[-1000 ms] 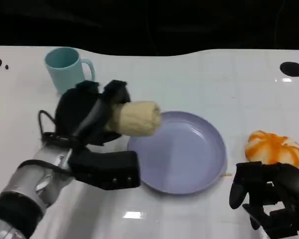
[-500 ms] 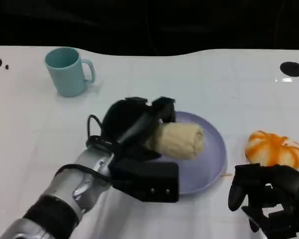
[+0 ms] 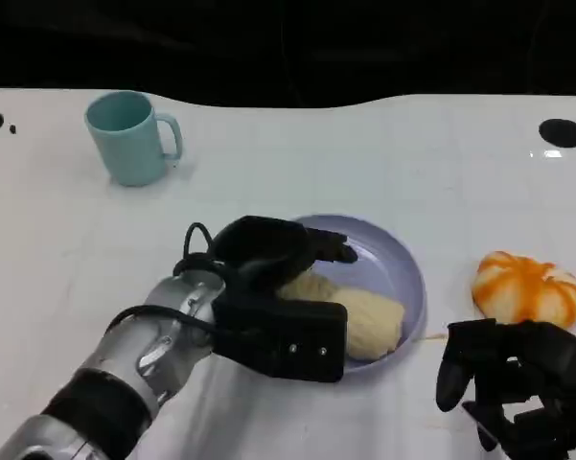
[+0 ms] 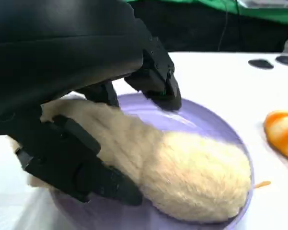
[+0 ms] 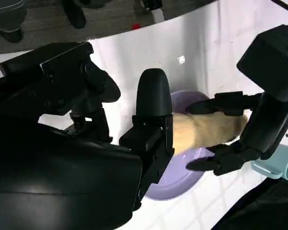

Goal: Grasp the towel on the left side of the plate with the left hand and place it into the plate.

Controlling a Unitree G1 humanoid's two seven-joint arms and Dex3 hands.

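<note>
The one rolled cream towel (image 3: 364,321) lies inside the single lavender plate (image 3: 403,264), its far end close to the plate's near right rim. In the left wrist view the towel (image 4: 182,179) rests on the plate's floor (image 4: 206,124), with black fingers (image 4: 76,163) on either side of its near end. The left hand (image 3: 268,254) sits over that end; its fingers are spread around the towel and one reaches out over the bare plate, but whether they grip or merely touch it I cannot tell. The right wrist view shows the same towel (image 5: 201,132) between the left hand's fingers (image 5: 225,160) above the plate (image 5: 175,184).

The right hand (image 3: 518,379) hovers above the table's near right, fingers curled in with nothing in them, just in front of one orange and white object (image 3: 527,287) that lies beside the plate. One pale teal mug (image 3: 129,134) stands upright, well apart, at the far left.

The white table (image 3: 364,153) has faint grid lines, a curved far edge and two black round marks near its corners; beyond it the room is dark
</note>
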